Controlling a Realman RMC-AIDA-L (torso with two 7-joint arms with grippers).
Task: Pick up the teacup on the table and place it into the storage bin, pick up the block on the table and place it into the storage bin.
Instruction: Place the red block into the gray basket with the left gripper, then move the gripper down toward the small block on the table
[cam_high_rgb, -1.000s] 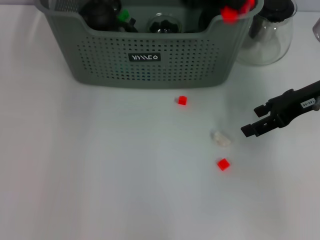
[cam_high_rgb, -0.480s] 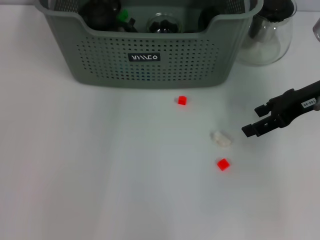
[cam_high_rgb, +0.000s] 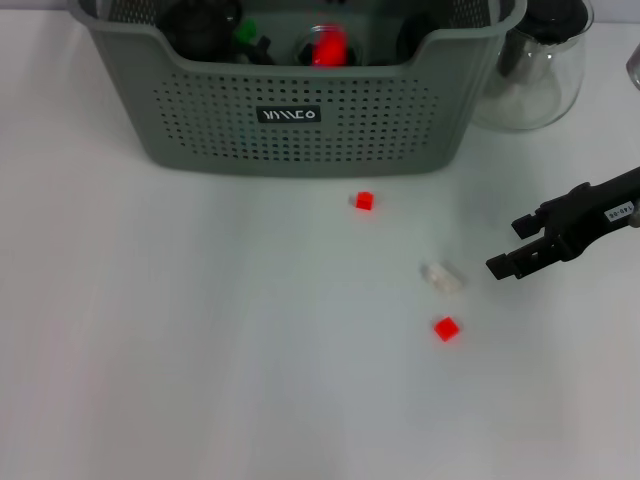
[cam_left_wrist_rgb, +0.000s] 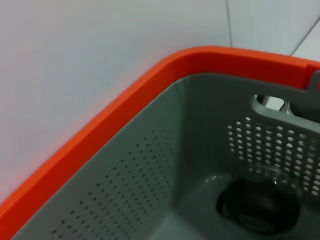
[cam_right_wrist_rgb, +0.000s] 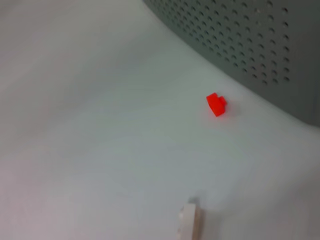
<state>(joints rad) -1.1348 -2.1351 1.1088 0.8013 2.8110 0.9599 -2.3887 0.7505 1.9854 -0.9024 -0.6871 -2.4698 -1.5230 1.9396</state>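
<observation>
Right end effector (cam_high_rgb: 508, 248) open and empty beside white block (cam_high_rgb: 441, 276), two red blocks (cam_high_rgb: 446, 328) on bench (cam_high_rgb: 200, 330), storage bin (cam_high_rgb: 300, 120) behind, left end effector unseen.

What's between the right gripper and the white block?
Nothing: bare table between the right gripper and the white block, per the head view.

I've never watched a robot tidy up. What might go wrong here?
The right tool hangs open beside the white block; the block is small and pale, so the tool could nudge it away instead of gripping it. Two red blocks lie close by and might get bumped. A swing toward the bin could clip the teapot.
</observation>
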